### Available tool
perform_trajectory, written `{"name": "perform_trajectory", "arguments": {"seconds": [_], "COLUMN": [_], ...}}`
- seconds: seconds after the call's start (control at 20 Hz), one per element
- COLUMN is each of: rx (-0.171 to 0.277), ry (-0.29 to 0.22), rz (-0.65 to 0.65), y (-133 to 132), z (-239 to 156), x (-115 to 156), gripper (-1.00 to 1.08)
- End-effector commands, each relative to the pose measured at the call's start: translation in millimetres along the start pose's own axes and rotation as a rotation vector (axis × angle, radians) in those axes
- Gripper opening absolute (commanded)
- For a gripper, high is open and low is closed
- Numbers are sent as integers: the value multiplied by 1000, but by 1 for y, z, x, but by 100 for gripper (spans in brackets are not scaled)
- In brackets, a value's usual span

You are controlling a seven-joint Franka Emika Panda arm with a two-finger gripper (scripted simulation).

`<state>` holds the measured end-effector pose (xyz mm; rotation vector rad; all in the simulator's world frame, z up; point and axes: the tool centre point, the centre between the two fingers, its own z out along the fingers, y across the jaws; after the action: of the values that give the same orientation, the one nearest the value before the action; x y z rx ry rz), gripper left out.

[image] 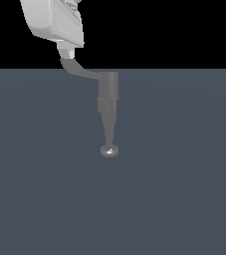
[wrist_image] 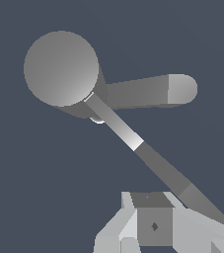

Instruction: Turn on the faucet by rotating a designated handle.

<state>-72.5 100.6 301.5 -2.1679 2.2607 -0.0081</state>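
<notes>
In the exterior view, the grey metallic faucet (image: 108,99) stands mid-scene on the dark slate counter (image: 184,189), its cylindrical body tapering down to a shiny rounded knob (image: 109,151). The thin bent handle (image: 79,70) juts toward the exterior view's left, its flared tip meeting the white claw (image: 68,53); whether the claw's fingers are apart or together cannot be told.

In the wrist view, the faucet (wrist_image: 61,69) shows a round top, and the handle (wrist_image: 153,91) sticks sideways. No writing is readable.
</notes>
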Motion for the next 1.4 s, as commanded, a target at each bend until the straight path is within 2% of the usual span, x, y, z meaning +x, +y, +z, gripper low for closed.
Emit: {"name": "perform_trajectory", "arguments": {"seconds": [0.0,0.7,0.8,1.35], "rx": [-5,-10,-2,-8], "ry": [2,3,1,3], "rz": [8,6,0,4], "y": [8,47,43,44], "z": [1,2,-1,1], "x": [11,47,41,108], "gripper": [-100,-100,-100,-100]}}
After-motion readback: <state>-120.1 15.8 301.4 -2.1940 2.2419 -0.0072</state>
